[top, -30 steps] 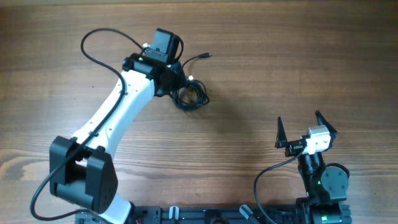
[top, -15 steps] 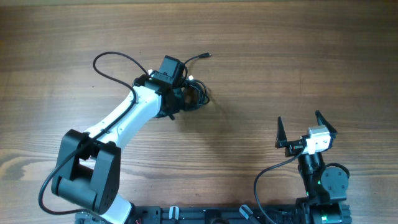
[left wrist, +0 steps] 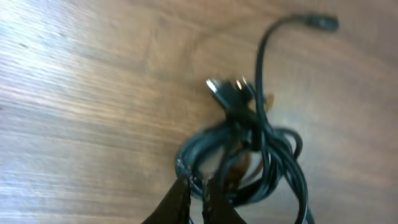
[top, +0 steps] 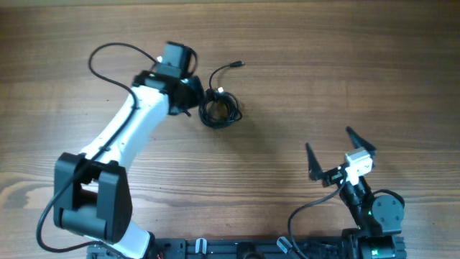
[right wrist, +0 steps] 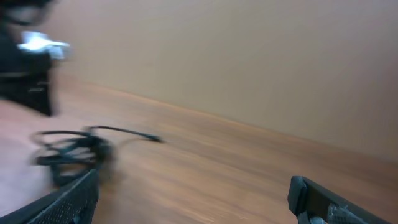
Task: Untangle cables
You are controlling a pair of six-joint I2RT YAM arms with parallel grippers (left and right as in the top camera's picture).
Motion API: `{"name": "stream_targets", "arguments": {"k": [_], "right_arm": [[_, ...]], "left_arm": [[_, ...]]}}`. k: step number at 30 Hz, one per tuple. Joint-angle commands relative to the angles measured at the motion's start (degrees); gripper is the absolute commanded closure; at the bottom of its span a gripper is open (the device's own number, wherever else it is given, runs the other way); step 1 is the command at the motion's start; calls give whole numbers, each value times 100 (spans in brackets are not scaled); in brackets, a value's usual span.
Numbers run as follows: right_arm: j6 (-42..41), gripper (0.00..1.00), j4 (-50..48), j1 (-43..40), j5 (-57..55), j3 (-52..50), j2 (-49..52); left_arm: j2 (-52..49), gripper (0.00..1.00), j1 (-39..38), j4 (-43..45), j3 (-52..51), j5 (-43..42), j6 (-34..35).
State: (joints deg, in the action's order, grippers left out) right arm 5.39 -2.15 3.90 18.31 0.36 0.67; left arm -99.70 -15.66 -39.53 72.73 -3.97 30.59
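Okay, overhead view: the left arm (top: 118, 133) reaches from 7 o'clock toward 11 o'clock over the wooden table (top: 323, 57). The left gripper (top: 197, 99) sits at the arm's far end, with the cables (top: 219, 111) just beside it at its 4 o'clock. The cables form a small tight black coil, up and a bit left of table centre, flat on the wood. One loose end arcs out of the coil toward 1 o'clock and ends in a small plug (top: 238, 65). In the left wrist view the jaws are nearly together, with only a thin slit between them. The fingertips (left wrist: 180, 198) hover clear of the coil's near rim at 6 o'clock. Can't tell whether a strand is pinched. A second plug (left wrist: 227, 92) lies on top of the coil at 12 o'clock. The right gripper (top: 335, 150) is at the table's 4 o'clock, well apart from the coil, with its jaws spread wide and holding nothing. The right wrist view is blurred, with the coil far off at 9 o'clock.
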Motion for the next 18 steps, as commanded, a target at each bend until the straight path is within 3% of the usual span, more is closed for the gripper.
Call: {"name": "stream_targets", "arguments": {"k": [1,9,18], "right_arm": [[-1298,0,-70,26,835,101,-39],[-1934,0,-17,26,662,1340,721],[-2203,0,1604,26,1792,4166,3908]], "left_arm": [[-70,92,350,-24,46,-177,-170],[-175,92,496,11,46,-520,-170],[-640,89,463,212,46,-549,-186]]}}
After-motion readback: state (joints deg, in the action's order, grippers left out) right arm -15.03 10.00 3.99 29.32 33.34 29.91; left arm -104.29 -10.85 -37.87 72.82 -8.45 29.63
